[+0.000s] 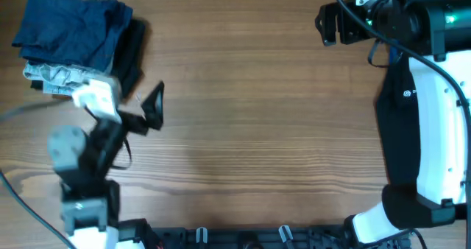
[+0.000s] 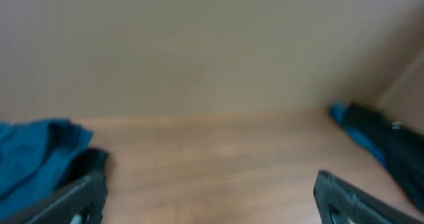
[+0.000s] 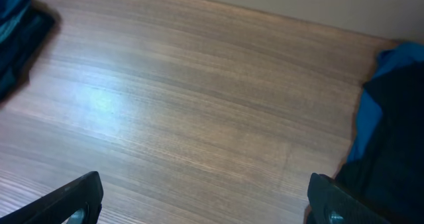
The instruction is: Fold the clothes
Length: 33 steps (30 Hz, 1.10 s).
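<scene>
The clothes, a dark navy-blue garment, lie bunched and folded at the table's far left corner, on top of a small stack. They show blurred at the left edge of the left wrist view and probably as the dark cloth at the upper left of the right wrist view. My left gripper is open and empty, just right of and below the stack, over bare wood. My right gripper is open and empty at the far right, well away from the clothes.
A black garment and a pale denim piece lie under the navy one. The wooden table spreads between the arms. A dark blue-and-black shape sits at the right edge of the right wrist view.
</scene>
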Each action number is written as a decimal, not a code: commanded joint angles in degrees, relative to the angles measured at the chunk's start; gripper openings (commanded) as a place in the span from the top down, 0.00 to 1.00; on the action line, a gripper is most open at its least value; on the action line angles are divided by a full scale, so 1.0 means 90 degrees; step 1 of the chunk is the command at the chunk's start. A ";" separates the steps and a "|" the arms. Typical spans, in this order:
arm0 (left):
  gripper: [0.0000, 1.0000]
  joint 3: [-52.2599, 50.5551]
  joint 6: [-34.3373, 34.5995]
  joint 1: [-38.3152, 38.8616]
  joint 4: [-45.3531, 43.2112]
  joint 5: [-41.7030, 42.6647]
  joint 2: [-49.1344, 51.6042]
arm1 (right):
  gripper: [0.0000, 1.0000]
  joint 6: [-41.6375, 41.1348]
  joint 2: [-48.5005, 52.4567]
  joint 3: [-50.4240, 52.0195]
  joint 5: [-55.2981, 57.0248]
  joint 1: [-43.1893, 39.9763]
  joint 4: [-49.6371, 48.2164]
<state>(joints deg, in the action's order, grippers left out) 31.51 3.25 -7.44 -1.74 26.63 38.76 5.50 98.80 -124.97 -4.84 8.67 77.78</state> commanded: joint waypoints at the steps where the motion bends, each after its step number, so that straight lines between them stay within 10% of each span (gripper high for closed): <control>1: 0.00 -0.1683 0.1477 0.0017 -0.0947 -0.0678 -0.1088 | 0.00 0.0058 0.0197 0.0017 0.0063 -0.0007 -0.0017; 10: 0.00 -0.3436 0.1690 0.0017 -0.1158 -0.1331 -0.2608 | 0.00 0.0056 0.0262 0.0017 0.0063 -0.0007 -0.0017; 19: 0.00 -0.3466 0.1690 0.0017 0.0551 -0.2130 -0.3109 | 0.00 0.0056 0.0262 0.0017 0.0063 -0.0010 -0.0017; 33: 0.00 -0.3463 0.1693 0.0017 0.0605 -0.2137 -0.4228 | 0.00 0.0056 0.0262 0.0017 0.0063 -0.0007 -0.0017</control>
<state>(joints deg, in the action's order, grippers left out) 0.54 17.96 -7.44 3.29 8.16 1.10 5.50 100.51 -124.97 -4.84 8.67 77.62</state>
